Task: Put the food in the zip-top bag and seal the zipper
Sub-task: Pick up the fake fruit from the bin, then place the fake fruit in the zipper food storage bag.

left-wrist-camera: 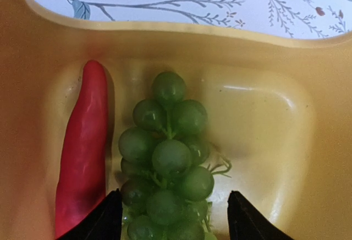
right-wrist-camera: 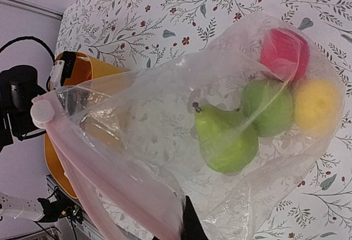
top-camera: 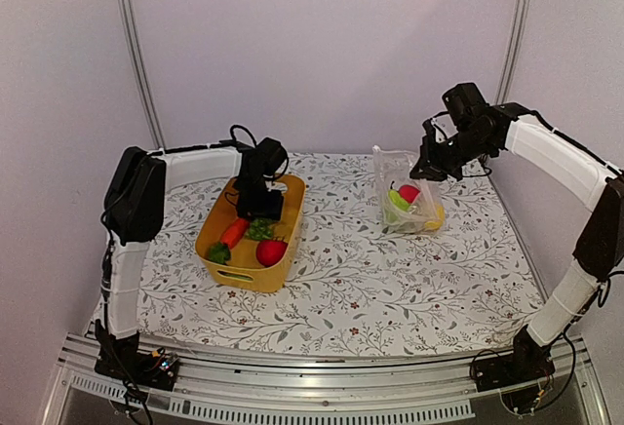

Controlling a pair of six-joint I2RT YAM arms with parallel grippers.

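Floral tablecloth [top-camera: 370,289]; left hand [left-wrist-camera: 173,198] spread astride grape bunch [left-wrist-camera: 170,152]; right hand [top-camera: 429,165] pinching zip-top bag [right-wrist-camera: 154,119].

Left hand [left-wrist-camera: 173,218] spread; right hand [top-camera: 430,166] clamped

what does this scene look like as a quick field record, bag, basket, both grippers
zip-top bag: held upright at far right by the right gripper, mouth looks unsealed
in bag: green pear, green round fruit, red ball, yellow ball
yellow basket: left of centre
in basket: broccoli, red round piece, grape bunch, red chili
left gripper: open, inside the basket, straddling the grape bunch
right gripper: shut on the bag's edge
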